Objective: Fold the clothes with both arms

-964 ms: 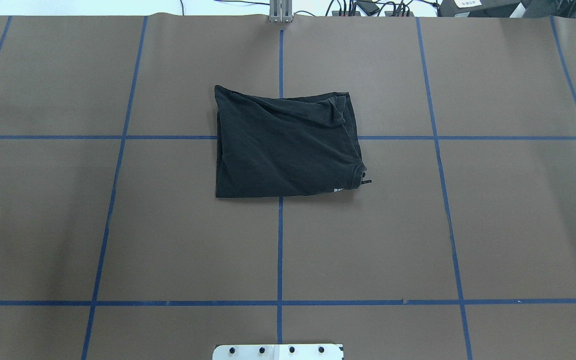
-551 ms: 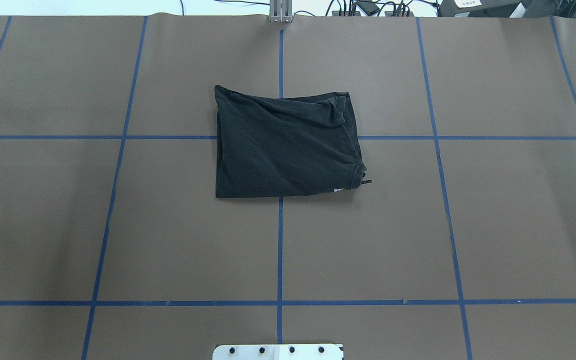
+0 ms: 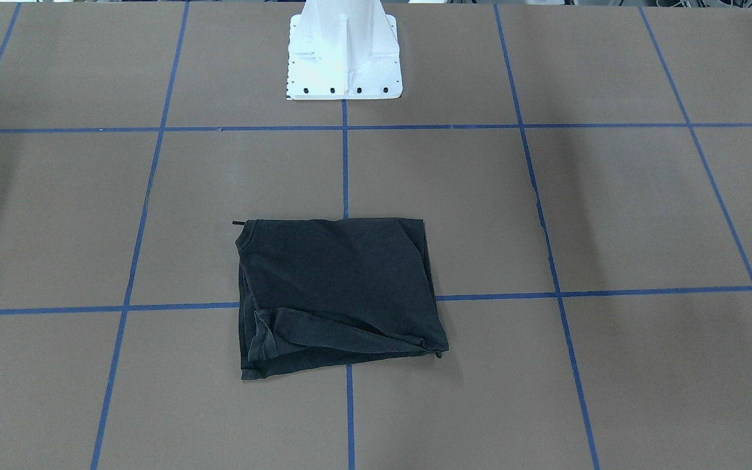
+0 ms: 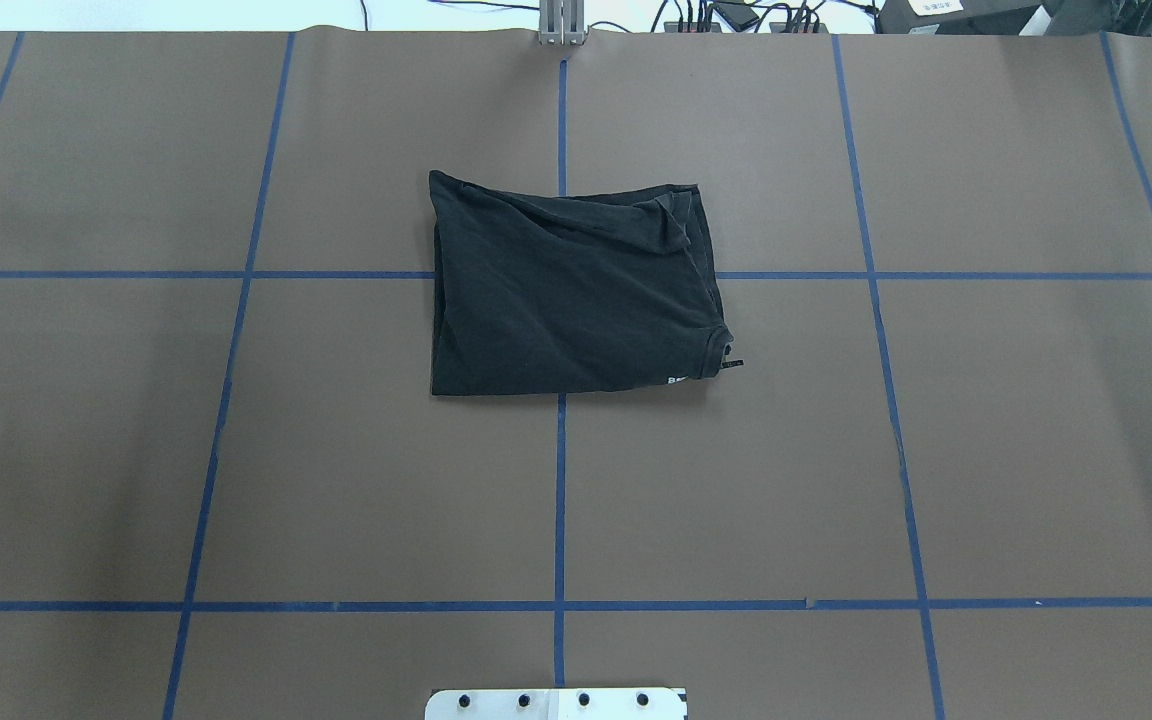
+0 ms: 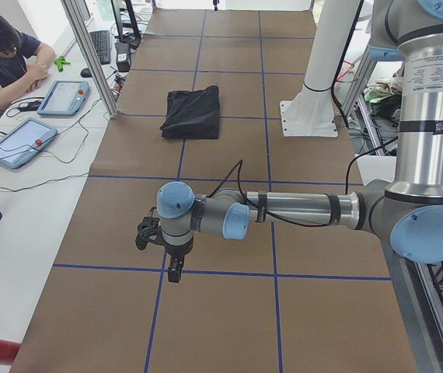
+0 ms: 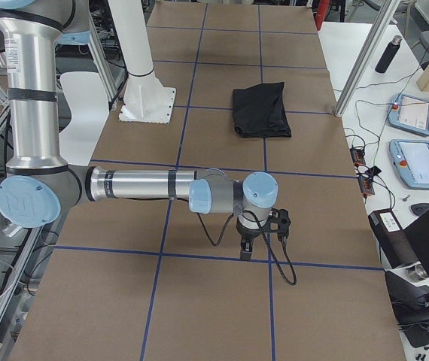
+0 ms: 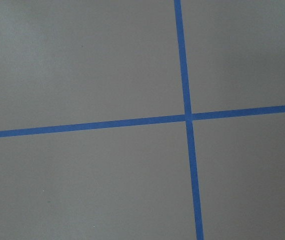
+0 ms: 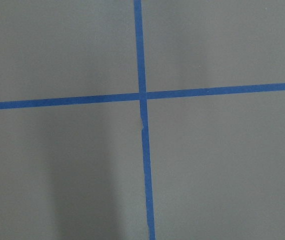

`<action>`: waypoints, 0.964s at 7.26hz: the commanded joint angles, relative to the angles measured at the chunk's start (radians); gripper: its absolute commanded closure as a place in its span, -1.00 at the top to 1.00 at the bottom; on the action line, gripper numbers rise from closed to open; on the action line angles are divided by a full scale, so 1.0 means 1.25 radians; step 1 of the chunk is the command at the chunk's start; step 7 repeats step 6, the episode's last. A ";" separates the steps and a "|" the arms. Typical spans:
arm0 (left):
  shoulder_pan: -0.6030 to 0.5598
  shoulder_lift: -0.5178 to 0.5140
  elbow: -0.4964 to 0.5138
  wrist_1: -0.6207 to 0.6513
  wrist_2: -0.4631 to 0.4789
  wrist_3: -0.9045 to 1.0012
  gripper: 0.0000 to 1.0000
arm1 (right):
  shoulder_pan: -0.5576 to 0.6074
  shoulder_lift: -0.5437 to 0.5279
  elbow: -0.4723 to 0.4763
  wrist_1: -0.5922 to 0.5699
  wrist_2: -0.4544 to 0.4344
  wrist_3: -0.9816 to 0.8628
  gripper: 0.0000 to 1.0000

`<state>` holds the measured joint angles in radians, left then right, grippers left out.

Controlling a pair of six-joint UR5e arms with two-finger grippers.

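Note:
The clothes, one black T-shirt (image 4: 571,290), lie folded into a rough rectangle on the brown table cover, straddling the centre blue line a little beyond mid-table. The shirt (image 3: 337,294) shows its plain side, with a sliver of white print at one corner. The left arm's gripper (image 5: 175,272) hangs over bare paper far from the shirt (image 5: 193,113). Likewise the right arm's gripper (image 6: 244,252) hovers well away from the shirt (image 6: 260,111). I cannot tell whether either gripper is open or shut. Both wrist views show only brown paper and crossing blue tape.
The white pedestal (image 3: 343,52) stands at the robot's side of the table. A person (image 5: 0,62) sits at a side desk with tablets (image 5: 62,97) and cables. An aluminium post (image 5: 89,54) rises at the table's far edge. More tablets (image 6: 412,113) lie on that desk.

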<state>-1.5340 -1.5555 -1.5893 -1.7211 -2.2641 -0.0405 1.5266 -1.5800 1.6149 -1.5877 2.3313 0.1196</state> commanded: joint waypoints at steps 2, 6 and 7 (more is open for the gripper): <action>0.000 0.000 0.006 -0.001 0.001 0.003 1.00 | 0.001 0.000 0.002 0.000 0.001 0.000 1.00; 0.000 0.000 0.011 -0.001 0.001 0.005 1.00 | 0.000 0.000 0.000 0.000 0.000 0.000 1.00; 0.000 0.000 0.011 -0.001 0.001 0.005 1.00 | 0.000 0.000 0.000 0.000 0.000 0.000 1.00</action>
